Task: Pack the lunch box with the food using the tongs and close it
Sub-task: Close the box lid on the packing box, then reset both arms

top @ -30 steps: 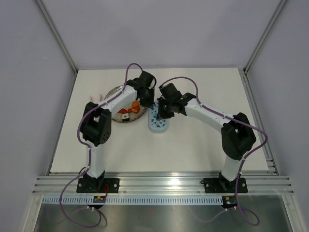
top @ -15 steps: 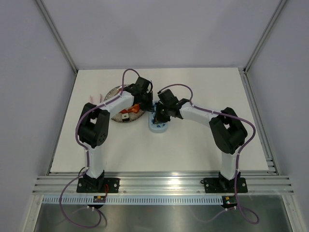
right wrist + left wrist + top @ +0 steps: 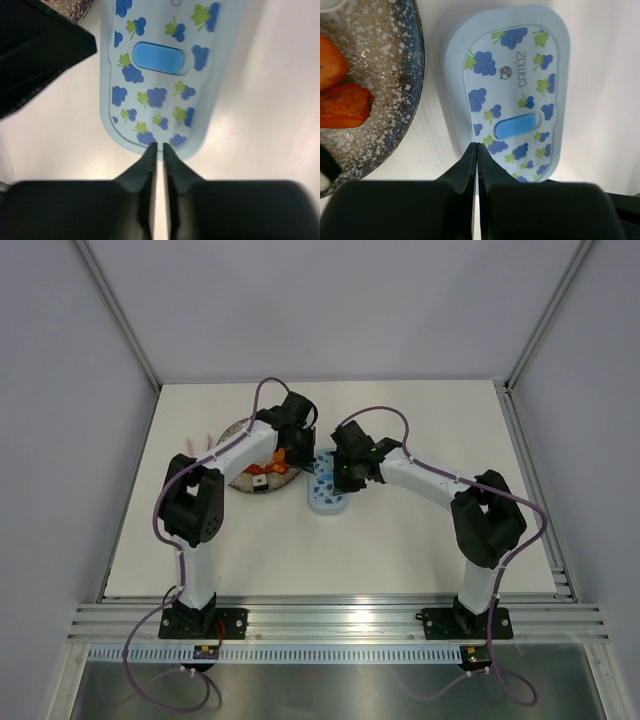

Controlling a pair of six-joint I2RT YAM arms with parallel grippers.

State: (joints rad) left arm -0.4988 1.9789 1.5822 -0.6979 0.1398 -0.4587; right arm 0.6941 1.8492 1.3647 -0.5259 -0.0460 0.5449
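The lunch box [image 3: 328, 490] lies beside the plate with its light blue grape-print lid [image 3: 512, 90] on it. My left gripper [image 3: 477, 146] is shut and empty, its tips over the lid's edge on the plate side. My right gripper [image 3: 160, 146] hovers over the lid's [image 3: 160, 75] near end, its jaws a narrow gap apart with nothing between them. Orange and red food [image 3: 342, 102] lies on the speckled plate [image 3: 395, 100]. The pale pink tongs [image 3: 199, 443] lie on the table left of the plate [image 3: 240, 475].
My left arm's dark body [image 3: 40, 50] fills the upper left of the right wrist view, close to the lunch box. White walls with metal rails enclose the table [image 3: 420, 540] on three sides.
My right gripper has come down a little toward the lid and its jaws have parted slightly. The left arm shifted only slightly and stayed shut.
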